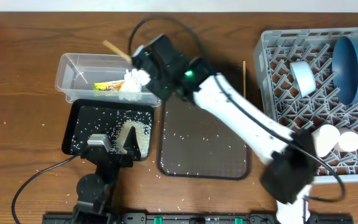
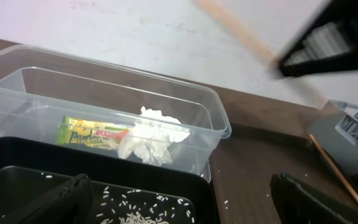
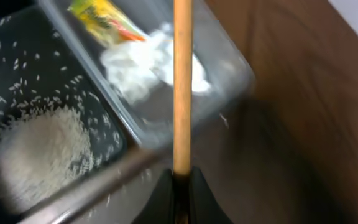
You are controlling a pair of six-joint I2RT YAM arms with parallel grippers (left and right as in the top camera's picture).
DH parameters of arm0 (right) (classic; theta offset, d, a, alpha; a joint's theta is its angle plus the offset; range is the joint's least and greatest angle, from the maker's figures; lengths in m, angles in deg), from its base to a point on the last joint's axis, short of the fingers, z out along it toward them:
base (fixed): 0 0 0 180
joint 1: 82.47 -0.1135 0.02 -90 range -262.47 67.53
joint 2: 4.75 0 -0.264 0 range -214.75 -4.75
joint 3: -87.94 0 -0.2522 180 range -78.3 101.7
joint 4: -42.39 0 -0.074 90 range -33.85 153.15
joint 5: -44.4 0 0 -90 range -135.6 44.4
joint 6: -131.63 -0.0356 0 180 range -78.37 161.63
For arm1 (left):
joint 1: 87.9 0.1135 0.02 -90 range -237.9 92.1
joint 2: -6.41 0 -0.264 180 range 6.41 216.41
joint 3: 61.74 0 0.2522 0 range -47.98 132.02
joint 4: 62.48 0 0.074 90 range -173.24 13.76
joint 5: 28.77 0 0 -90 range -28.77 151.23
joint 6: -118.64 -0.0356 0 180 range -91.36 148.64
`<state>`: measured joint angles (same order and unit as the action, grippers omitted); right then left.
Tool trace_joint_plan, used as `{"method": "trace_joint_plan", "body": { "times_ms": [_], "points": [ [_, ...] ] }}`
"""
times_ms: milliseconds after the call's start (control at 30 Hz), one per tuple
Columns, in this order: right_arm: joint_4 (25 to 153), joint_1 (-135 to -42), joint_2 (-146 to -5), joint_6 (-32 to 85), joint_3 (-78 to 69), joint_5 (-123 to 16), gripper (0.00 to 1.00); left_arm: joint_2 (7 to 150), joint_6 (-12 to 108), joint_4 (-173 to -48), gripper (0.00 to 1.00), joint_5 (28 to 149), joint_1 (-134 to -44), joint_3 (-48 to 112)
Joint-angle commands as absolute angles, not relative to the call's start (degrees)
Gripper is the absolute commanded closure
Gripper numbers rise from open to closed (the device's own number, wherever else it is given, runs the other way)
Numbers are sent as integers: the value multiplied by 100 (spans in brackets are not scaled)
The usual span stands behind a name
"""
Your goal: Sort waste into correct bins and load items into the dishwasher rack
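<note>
right gripper (image 3: 180, 180): you're pinching a thin wooden chopstick (image 3: 182, 87), held over the clear plastic rectangular tub (image 1: 73, 73)
tub contents: crumpled white tissue paper (image 1: 135, 81), yellow-green printed snack wrapper (image 1: 107, 86)
left gripper (image 2: 179, 208): your fingers are spread, above the glossy black rectangular tray (image 1: 79, 124) holding loose white rice grains (image 1: 138, 132)

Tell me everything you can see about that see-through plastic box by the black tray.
The clear tub is a rectangular box of thin see-through plastic with rounded corners and a lipped rim, no lid. It sits upright on the wooden table, right beside the black tray; contact is unclear. A yellow-green wrapper and crumpled white tissue lie inside toward one end. The right gripper holds a chopstick over that end.
</note>
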<state>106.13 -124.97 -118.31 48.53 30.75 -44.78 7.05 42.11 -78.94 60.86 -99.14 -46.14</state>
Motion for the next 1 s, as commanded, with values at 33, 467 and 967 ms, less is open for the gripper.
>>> {"method": "trace_joint_plan", "body": {
  "times_ms": [33, 467, 967],
  "points": [
    [11546, -11597, -11188, 2597, 3180, -3945, 99, 675, 4200, -8025, 6, 6021, -9884, -4775],
    [12934, -9239, -11127, 2929, 2170, -4441, 99, 675, 4200, -8025, 6, 6021, -9884, -4775],
    [11806, -9033, -11103, 4392, 1073, -3914, 99, 675, 4200, -8025, 6, 6021, -9884, -4775]
  ]
}}
